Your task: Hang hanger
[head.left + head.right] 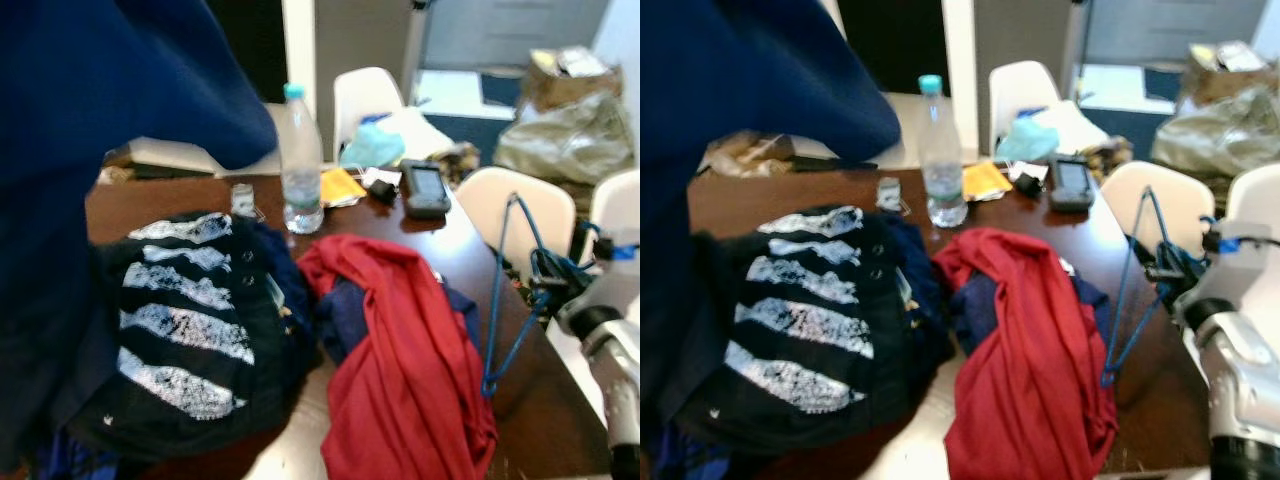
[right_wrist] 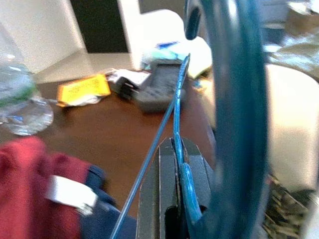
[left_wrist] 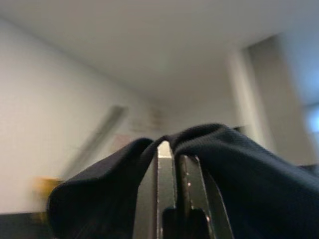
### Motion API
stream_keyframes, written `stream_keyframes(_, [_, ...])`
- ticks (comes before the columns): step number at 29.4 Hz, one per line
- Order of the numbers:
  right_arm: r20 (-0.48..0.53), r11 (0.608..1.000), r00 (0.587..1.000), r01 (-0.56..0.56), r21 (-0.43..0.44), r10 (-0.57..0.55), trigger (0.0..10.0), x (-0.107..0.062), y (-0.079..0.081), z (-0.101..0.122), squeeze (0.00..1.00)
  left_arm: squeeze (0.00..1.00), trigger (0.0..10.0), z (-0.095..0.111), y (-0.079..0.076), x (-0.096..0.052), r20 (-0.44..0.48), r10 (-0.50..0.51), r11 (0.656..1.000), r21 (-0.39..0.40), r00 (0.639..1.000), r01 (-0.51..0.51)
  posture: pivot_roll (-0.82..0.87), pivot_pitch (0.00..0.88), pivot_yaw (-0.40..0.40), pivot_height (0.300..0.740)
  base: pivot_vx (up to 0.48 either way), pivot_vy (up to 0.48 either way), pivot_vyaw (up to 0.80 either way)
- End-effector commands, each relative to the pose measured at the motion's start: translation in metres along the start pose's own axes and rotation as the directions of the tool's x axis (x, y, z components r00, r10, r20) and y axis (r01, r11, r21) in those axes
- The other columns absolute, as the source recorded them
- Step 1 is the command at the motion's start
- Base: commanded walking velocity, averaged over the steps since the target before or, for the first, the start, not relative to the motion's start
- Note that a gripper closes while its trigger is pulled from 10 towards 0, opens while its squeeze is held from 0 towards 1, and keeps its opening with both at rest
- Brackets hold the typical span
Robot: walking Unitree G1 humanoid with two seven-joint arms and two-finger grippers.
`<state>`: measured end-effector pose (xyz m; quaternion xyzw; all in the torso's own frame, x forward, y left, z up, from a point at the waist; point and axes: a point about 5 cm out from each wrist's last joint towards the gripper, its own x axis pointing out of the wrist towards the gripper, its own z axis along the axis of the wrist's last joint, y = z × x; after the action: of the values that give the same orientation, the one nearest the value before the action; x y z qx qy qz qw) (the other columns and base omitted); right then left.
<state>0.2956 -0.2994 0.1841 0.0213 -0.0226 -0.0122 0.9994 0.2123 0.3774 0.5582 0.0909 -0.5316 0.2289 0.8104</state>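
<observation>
right tool point(image 2: 175, 164) grips blue hanger point(image 1: 505, 300) beside red garment point(image 1: 400, 370).

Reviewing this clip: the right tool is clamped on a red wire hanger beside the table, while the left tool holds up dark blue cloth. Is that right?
Not quite: the hanger is blue, not red; the right wrist view shows its blue wire pinched in the right tool. The red item is a garment lying on the table. The rest stands: the left tool is shut on dark blue cloth.
</observation>
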Motion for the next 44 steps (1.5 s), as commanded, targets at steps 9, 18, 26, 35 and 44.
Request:
stream_keyframes(9, [-0.011,1.000,1.000,-0.016,0.010,0.016,10.0,0.002,0.006,-0.008,0.00,0.00,0.6,-0.017,-0.029,0.000,-0.053,-0.066,0.975,0.210,0.996,0.076,0.07,0.003,0.014,0.740,0.000,0.000,0.00])
stream_keyframes(18, [-0.026,1.000,1.000,-0.010,-0.003,0.010,10.0,-0.004,0.000,-0.008,0.00,0.00,2.0,-0.119,-0.066,-0.055,-0.417,-0.132,0.979,0.086,0.899,0.184,0.04,0.017,0.018,0.740,0.000,0.000,0.00])
stream_keyframes(26, [-0.040,1.000,0.999,-0.004,-0.014,0.003,10.0,-0.005,0.000,-0.010,0.00,0.00,10.0,-0.186,-0.143,-0.140,-0.600,-0.549,0.835,-0.383,0.581,0.394,0.05,0.042,0.018,0.740,0.000,0.000,0.00])
stream_keyframes(35, [-0.056,1.000,0.998,-0.003,-0.029,0.002,10.0,-0.008,-0.003,-0.011,0.00,0.00,10.0,-0.106,-0.243,-0.303,0.144,-0.969,-0.228,-0.838,-0.203,0.495,0.04,0.061,0.018,0.740,0.000,0.000,0.00])
stream_keyframes(44, [-0.055,1.000,0.999,0.001,-0.023,-0.002,10.0,-0.009,-0.003,-0.011,0.00,0.00,10.0,-0.062,-0.244,-0.322,0.391,-0.865,-0.493,-0.781,-0.316,0.383,0.05,0.062,0.022,0.740,0.000,0.000,0.00])
